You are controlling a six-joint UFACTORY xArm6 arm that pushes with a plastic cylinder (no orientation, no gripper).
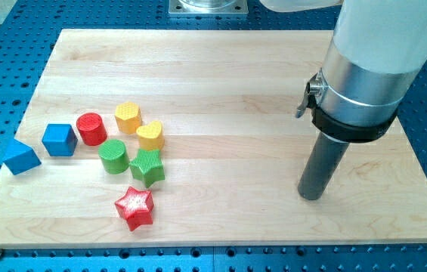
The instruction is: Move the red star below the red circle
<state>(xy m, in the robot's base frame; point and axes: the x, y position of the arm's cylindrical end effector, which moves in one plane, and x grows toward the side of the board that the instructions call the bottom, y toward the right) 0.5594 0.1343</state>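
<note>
The red star lies on the wooden board near the view's bottom, left of centre. The red circle stands up and to the left of it, with the green circle and green star between them. My tip rests on the board far to the view's right of the red star, touching no block.
A blue cube and a blue triangle sit left of the red circle. A yellow hexagon and a yellow heart sit to its right. The board's bottom edge runs just below the red star.
</note>
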